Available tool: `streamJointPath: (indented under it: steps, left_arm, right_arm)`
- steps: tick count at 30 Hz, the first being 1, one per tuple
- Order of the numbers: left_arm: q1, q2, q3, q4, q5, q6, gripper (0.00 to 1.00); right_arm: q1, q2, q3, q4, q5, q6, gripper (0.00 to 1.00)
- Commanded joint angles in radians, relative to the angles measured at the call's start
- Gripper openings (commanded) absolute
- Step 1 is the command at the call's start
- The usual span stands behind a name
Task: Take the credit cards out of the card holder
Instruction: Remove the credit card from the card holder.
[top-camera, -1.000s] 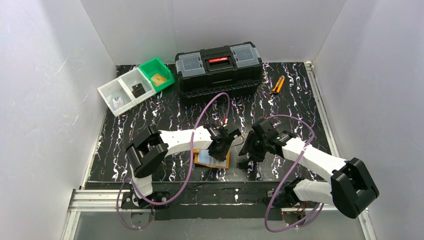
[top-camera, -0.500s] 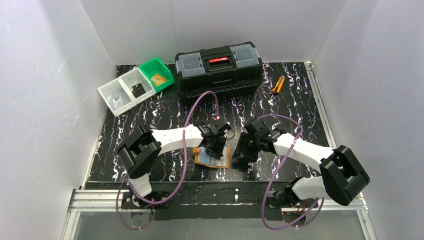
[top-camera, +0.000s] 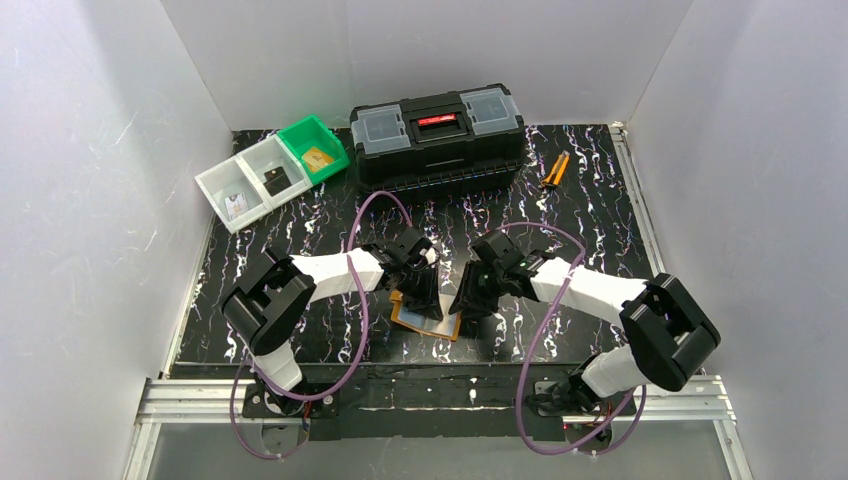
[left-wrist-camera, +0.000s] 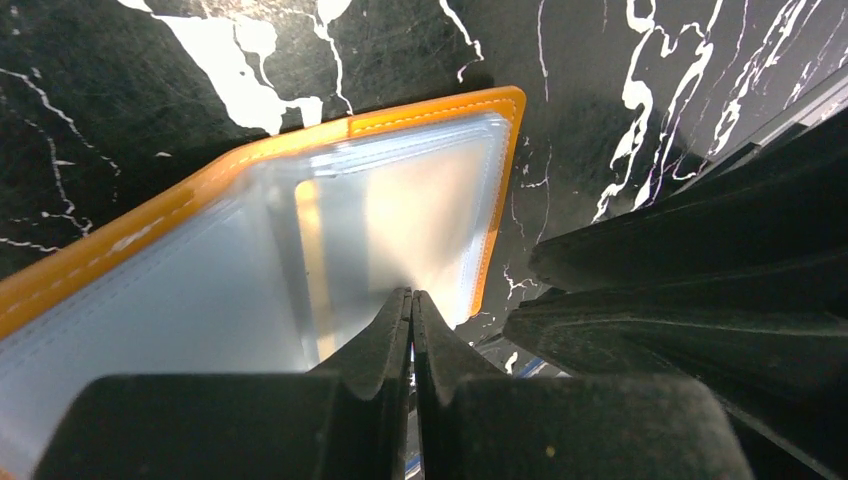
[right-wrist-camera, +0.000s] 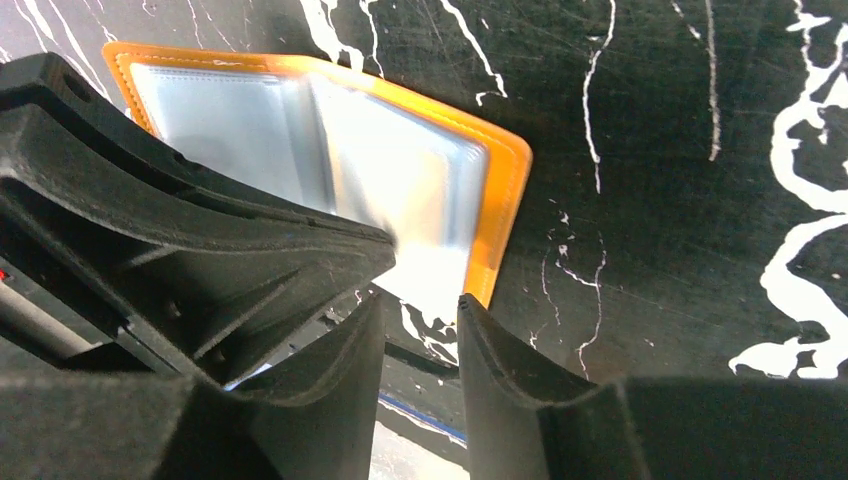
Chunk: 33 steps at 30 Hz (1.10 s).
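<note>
The orange card holder (top-camera: 447, 326) lies open on the table near the front edge, its clear pockets facing up. It also shows in the left wrist view (left-wrist-camera: 250, 165) and the right wrist view (right-wrist-camera: 500, 190). My left gripper (top-camera: 421, 297) is shut, its tips (left-wrist-camera: 411, 296) resting on a clear pocket near the holder's edge. My right gripper (top-camera: 468, 303) is open, its jaws (right-wrist-camera: 420, 305) just off the holder's orange corner, close beside the left gripper's fingers (right-wrist-camera: 200, 250). No card shows clearly in the pockets. Flat card-like pieces, one gold-tan (top-camera: 318, 157) and one dark (top-camera: 277, 180), lie in the bins.
A black toolbox (top-camera: 437, 135) stands at the back centre. White bins (top-camera: 245, 185) and a green bin (top-camera: 312, 147) sit at the back left. Orange-handled pliers (top-camera: 554, 170) lie at the back right. White walls enclose three sides.
The right gripper has moved left. The left gripper still sits over the holder's middle, and the right gripper has come in to the holder's right edge.
</note>
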Motion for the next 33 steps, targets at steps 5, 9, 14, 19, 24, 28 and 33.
streamJointPath:
  steps: [5,9,14,19,24,28,33]
  left_arm:
    - [0.002,-0.005,-0.038,-0.067,-0.012,0.038,0.0]
    - [0.004,-0.068,0.003,-0.147,-0.067,0.089,0.01]
    - [0.003,-0.143,0.058,-0.248,-0.145,0.139,0.19]
    - [0.003,-0.156,0.09,-0.3,-0.212,0.182,0.2]
    - [0.003,-0.095,0.094,-0.299,-0.254,0.204,0.11]
    - [0.003,-0.067,0.094,-0.323,-0.337,0.194,0.0]
    - [0.004,-0.049,0.06,-0.313,-0.339,0.164,0.0]
  right_arm:
    - [0.008,0.061,0.068,0.037,-0.029,-0.008,0.39]
    - [0.008,0.085,0.079,0.035,-0.023,-0.011,0.38]
    - [0.007,0.116,0.093,0.033,-0.02,-0.009,0.34]
    - [0.008,0.115,0.101,0.023,-0.012,-0.013,0.32]
    - [0.016,0.107,0.118,0.002,0.002,-0.024,0.31]
    - [0.026,0.119,0.13,-0.01,0.007,-0.032,0.32]
    - [0.034,0.155,0.139,-0.012,0.016,-0.034,0.32]
